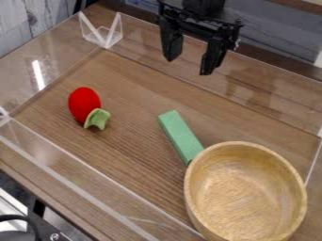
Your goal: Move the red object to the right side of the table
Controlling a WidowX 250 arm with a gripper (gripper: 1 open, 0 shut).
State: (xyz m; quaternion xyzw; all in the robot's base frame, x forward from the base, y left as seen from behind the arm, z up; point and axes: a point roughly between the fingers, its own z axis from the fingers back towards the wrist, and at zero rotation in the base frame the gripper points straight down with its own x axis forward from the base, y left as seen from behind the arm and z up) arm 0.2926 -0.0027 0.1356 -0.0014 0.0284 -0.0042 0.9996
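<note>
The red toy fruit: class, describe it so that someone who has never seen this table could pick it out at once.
Start at the wooden table with its low clear walls and look to its left side. There lies the red toy fruit, small and rounded, with a light green leafy cap. The green block to its right is long and flat-sided, and the wooden bowl at the near right is far bigger.

The black two-fingered metal gripper (pixel 190 56) has long, flat, tapering fingers (pixel 212 56) below a blocky black housing. Small pale spots, perhaps screws, mark the housing. No cables show.
</note>
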